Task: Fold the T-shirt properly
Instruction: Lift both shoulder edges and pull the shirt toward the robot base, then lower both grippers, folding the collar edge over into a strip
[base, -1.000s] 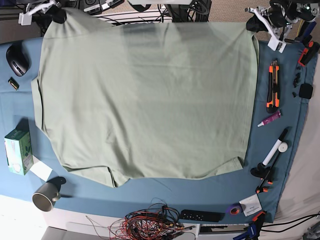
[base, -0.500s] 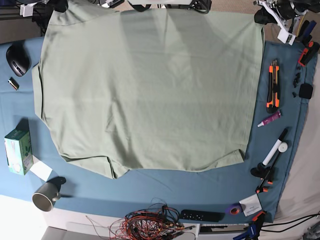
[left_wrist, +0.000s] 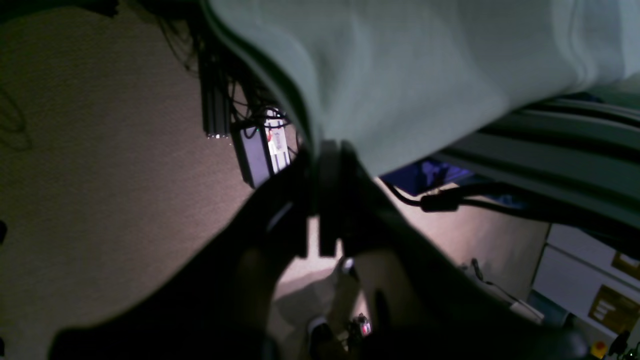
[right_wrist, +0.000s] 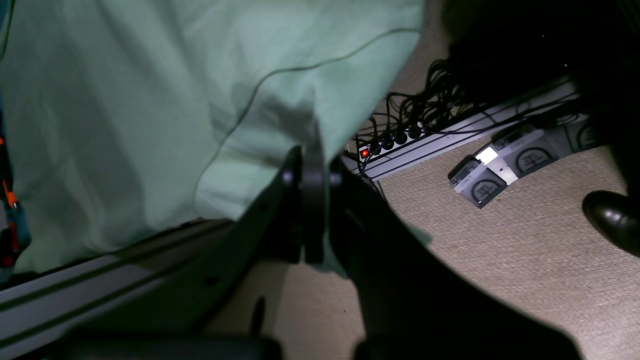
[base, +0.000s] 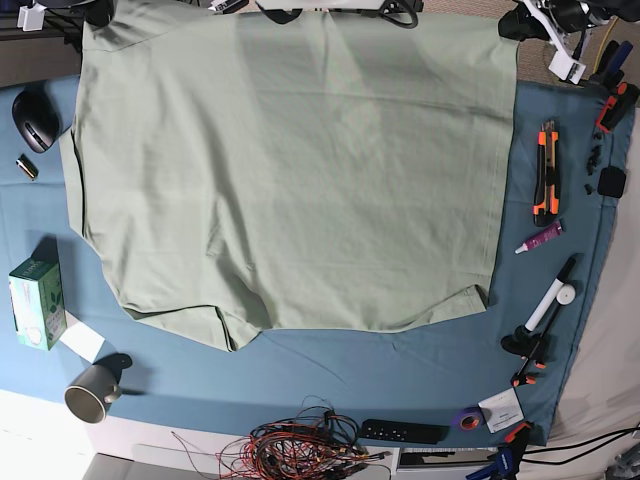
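The pale sage-green T-shirt lies spread flat over the blue-teal table cloth, its near edge hanging past the table's near edge. My left gripper is shut on the shirt's near left corner; in the left wrist view its jaws pinch the hem over the floor. My right gripper is shut on the near right corner; in the right wrist view it clamps the fabric. Collar and buttons are hidden.
Right of the shirt lie a mouse, a green box and a grey mug. On the left lie an orange knife, a marker and clamps. A wire bundle lies at the far edge. A power strip lies on the floor.
Both grippers have pulled the shirt's near corners further toward me, past the table's near edge. The shirt has slid that way and lies flatter.
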